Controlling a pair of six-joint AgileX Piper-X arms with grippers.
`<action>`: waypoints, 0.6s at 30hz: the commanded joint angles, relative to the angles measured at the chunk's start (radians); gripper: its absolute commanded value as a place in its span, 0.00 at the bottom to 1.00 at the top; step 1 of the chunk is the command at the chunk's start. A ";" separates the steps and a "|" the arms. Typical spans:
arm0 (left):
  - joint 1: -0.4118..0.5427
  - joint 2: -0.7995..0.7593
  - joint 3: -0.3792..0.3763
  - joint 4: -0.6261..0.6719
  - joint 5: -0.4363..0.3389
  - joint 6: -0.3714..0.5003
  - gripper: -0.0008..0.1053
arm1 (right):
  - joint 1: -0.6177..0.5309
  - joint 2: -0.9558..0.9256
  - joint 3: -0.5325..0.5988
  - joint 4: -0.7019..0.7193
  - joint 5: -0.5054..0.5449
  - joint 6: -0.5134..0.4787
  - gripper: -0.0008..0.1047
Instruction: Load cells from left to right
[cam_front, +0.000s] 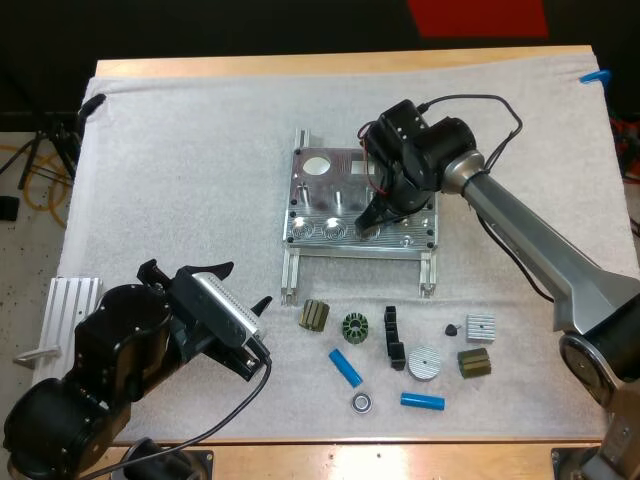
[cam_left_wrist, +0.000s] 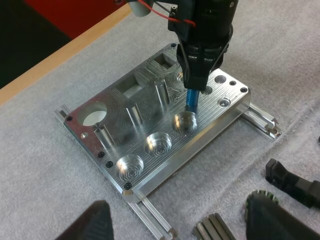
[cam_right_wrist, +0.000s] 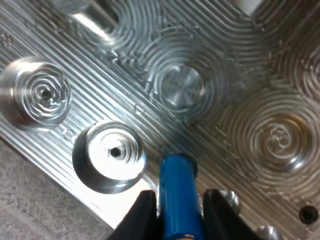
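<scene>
The metal fixture (cam_front: 340, 190) (cam_left_wrist: 150, 100) (cam_right_wrist: 240, 60) lies mid-mat with a row of round pockets along its near edge. My right gripper (cam_front: 375, 222) (cam_right_wrist: 180, 210) is shut on a blue cylinder cell (cam_left_wrist: 192, 97) (cam_right_wrist: 179, 190), held upright. The cell's lower tip touches the plate beside the third pocket (cam_left_wrist: 184, 122) from the left, not inside it. The first two pockets (cam_left_wrist: 129, 167) look empty. Two more blue cells (cam_front: 345, 367) (cam_front: 422, 401) lie on the mat in front. My left gripper (cam_front: 245, 287) (cam_left_wrist: 182, 220) hovers open near the fixture's front left, holding nothing.
Small parts lie in front of the fixture: two ribbed dark rotors (cam_front: 315, 316) (cam_front: 355, 327), a black bracket (cam_front: 393, 340), a silver disc (cam_front: 423, 362), a bearing (cam_front: 361, 402) and a finned block (cam_front: 480, 327). An aluminium block (cam_front: 75, 305) sits at the mat's left edge.
</scene>
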 joint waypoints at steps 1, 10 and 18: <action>0.001 -0.001 -0.002 -0.010 -0.012 -0.013 0.54 | 0.001 -0.001 -0.011 -0.005 -0.015 -0.007 0.01; 0.001 -0.001 -0.002 -0.010 -0.012 -0.013 0.54 | 0.001 0.023 -0.011 0.006 0.020 -0.007 0.01; 0.001 -0.001 -0.002 -0.010 -0.012 -0.013 0.54 | 0.001 0.030 -0.011 -0.015 0.030 0.001 0.01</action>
